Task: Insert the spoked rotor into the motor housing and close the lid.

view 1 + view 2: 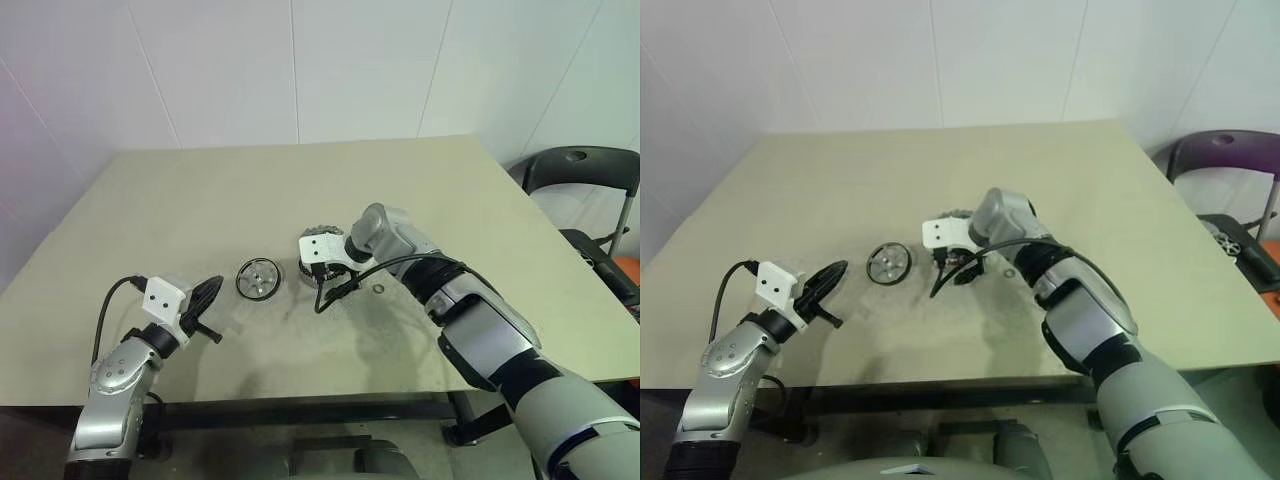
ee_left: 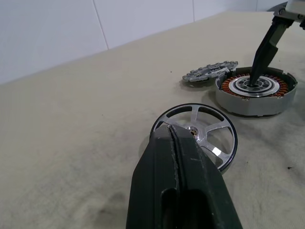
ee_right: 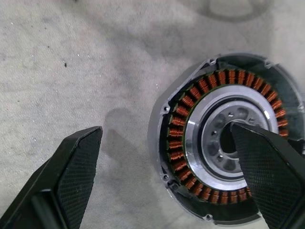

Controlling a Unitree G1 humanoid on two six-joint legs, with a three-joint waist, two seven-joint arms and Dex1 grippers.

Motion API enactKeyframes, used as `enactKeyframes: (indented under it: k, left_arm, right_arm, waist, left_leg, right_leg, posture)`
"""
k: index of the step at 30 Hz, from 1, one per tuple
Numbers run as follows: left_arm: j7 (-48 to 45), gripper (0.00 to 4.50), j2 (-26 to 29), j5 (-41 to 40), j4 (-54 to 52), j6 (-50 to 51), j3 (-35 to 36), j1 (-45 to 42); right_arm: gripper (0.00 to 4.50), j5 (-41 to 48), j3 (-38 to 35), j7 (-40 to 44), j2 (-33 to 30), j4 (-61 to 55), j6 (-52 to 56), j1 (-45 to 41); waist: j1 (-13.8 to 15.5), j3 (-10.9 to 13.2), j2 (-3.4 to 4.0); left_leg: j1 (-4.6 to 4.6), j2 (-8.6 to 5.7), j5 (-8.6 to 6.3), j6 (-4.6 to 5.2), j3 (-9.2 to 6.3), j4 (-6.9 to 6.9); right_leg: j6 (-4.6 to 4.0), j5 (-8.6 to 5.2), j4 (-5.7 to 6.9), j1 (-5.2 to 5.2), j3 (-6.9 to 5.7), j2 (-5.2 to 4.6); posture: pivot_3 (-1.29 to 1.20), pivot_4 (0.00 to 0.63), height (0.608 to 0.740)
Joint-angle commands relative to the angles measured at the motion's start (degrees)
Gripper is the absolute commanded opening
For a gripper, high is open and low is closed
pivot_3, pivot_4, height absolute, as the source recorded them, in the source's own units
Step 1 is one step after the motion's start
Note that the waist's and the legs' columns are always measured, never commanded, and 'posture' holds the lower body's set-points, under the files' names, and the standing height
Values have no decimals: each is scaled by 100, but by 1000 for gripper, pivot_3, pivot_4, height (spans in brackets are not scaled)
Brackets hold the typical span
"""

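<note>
Right claw (image 3: 164,157) straddles copper-wound motor housing (image 3: 190,102), one finger in silvery centre.

A plain test room: bare white walls (image 1: 300,70), beige table (image 1: 200,200), office chair (image 1: 585,175).

The left claw (image 1: 207,293) is held level, pointing forward and rightward, fingers pressed together. The right claw (image 3: 167,167) angles steeply downward, fingers spread wide.

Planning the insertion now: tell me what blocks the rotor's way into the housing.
The right claw: it stands open over the motor housing, one finger in the centre. The spoked rotor lies beside it.
</note>
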Motion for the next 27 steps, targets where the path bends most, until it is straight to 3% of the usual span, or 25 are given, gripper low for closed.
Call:
enactKeyframes:
  k: [1, 8, 15, 27]
  left_arm:
    - [17, 0, 36, -2, -214, -107, 54, -29]
    - [30, 0, 28, 9, -205, -95, 26, -55]
    - [29, 0, 28, 4, -185, -93, 22, -74]
    - [-20, 0, 42, 3, -92, -114, 11, -118]
  right_arm:
    - [4123, -97, -56, -111, 86, 152, 1, -273]
    - [1954, -87, -148, -164, 209, 292, 11, -386]
    - [1898, 13, -216, 181, 95, -117, 172, -345]
    - [1878, 466, -125, 1623, -658, -3071, 2035, 607]
  waist:
    - [-3, 0, 0]
    - [-13, -1, 0]
    - [-18, -1, 0]
    - [12, -1, 0]
  left_leg:
    - [0, 0, 0, 0, 0, 0]
    - [0, 0, 0, -1, 0, -2]
    - [5, 1, 2, -3, -1, 0]
    - [-16, 0, 2, -3, -2, 0]
  right_leg:
    - [0, 0, 0, 0, 0, 0]
    - [0, 0, 1, -1, 0, 0]
    - [-1, 0, 10, -1, 1, 3]
    - [0, 0, 11, -20, 1, -2]
  posture:
    - [0, 0, 740]
    - [0, 0, 740]
    - [0, 0, 740]
    - [0, 0, 740]
